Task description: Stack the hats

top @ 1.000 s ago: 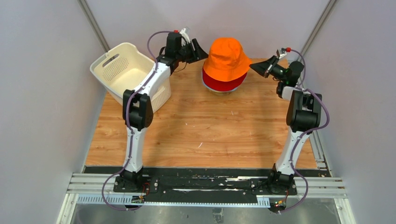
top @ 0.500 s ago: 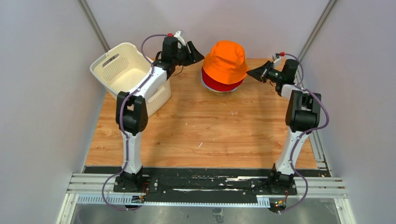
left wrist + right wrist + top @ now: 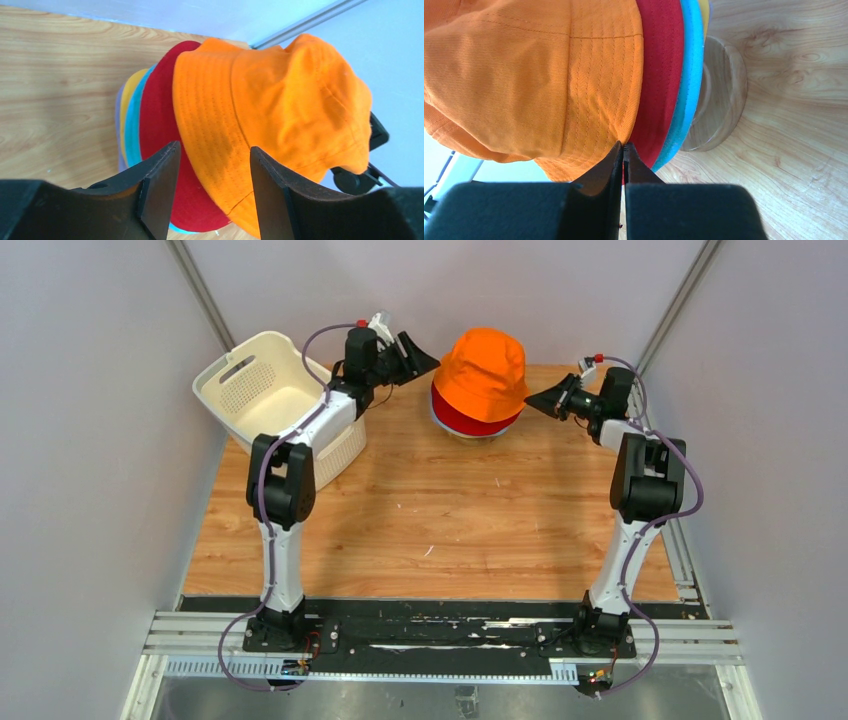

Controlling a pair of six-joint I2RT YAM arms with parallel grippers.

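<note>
Stacked hats and both grippers, overhead and wrist views.

The fingers of the left gripper (image 3: 212,148) were spread apart with nothing between them. They were aimed at the stack from its left side and held clear of the fabric. The fingers of the right gripper (image 3: 624,145) were pressed together with no gap. Their tips were placed at the brim edge where the orange hat (image 3: 485,365) met the red hat (image 3: 465,420). The edge of the orange hat's brim was pinched between the tips.

The hats were nested one over another on the wooden stand (image 3: 719,95) at the far middle of the table (image 3: 450,520). The orange hat was uppermost, followed by the red hat, the teal hat (image 3: 686,75) and the yellow hat (image 3: 131,100). A thin edge of the lavender hat (image 3: 119,150) was seen at the bottom. The long axis of the stack ran upright through the stand, with the crowns pointed up and the brims flared downward. In both wrist views this axis appeared sideways, since the cameras were rolled.

The white basket (image 3: 250,390) was tilted against the left wall, beside the left arm and well apart from the stack.
</note>
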